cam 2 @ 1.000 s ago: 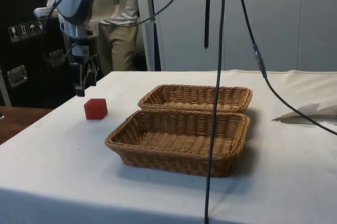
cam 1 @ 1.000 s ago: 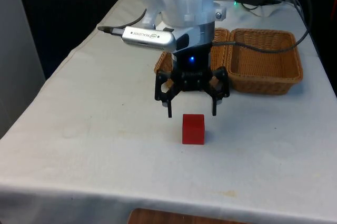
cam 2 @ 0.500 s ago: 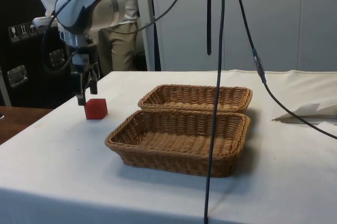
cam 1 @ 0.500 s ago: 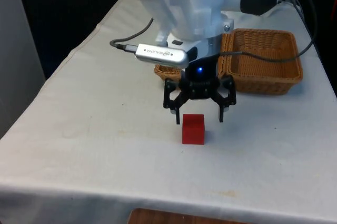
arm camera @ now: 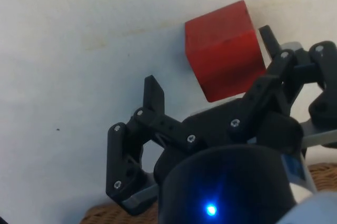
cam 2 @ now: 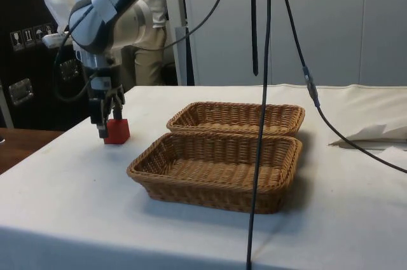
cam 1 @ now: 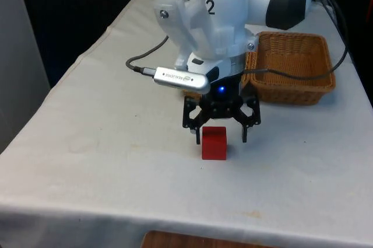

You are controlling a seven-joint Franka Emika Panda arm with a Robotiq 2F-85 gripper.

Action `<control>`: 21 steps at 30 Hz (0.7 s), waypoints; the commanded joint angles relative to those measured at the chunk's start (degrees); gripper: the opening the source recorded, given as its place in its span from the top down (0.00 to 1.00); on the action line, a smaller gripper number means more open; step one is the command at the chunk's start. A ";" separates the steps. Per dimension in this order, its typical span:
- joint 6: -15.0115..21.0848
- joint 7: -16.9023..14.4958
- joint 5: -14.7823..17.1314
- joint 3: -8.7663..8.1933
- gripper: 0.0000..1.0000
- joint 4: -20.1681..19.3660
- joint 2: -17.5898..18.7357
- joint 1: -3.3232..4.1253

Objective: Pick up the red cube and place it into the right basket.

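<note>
- Step in hand: the approach to the grasp. The gripper [cam 1: 221,137] is spread wide, holding nothing, its fingers straddling the red cube [cam 1: 214,143].
- The red cube rests on the tabletop [cam 1: 116,143] near its front edge, well apart from the baskets [cam 2: 216,168].
- Next, lower fully, then close your fingers squarely on the cube.

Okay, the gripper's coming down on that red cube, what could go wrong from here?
1. The open gripper looks off-centre: in the wrist view the red cube sits near one finger, so closing may push or twist it rather than grip it squarely.
2. The cube is some way from the baskets, so a weak grip could drop it on the way.
</note>
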 commanded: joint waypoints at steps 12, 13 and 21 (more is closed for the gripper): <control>0.17 0.00 0.23 0.00 0.00 0.97 1.43 -0.23; -0.11 0.11 0.34 0.11 0.00 1.49 1.78 -0.40; 0.17 0.00 0.23 0.00 0.90 0.97 1.43 -0.23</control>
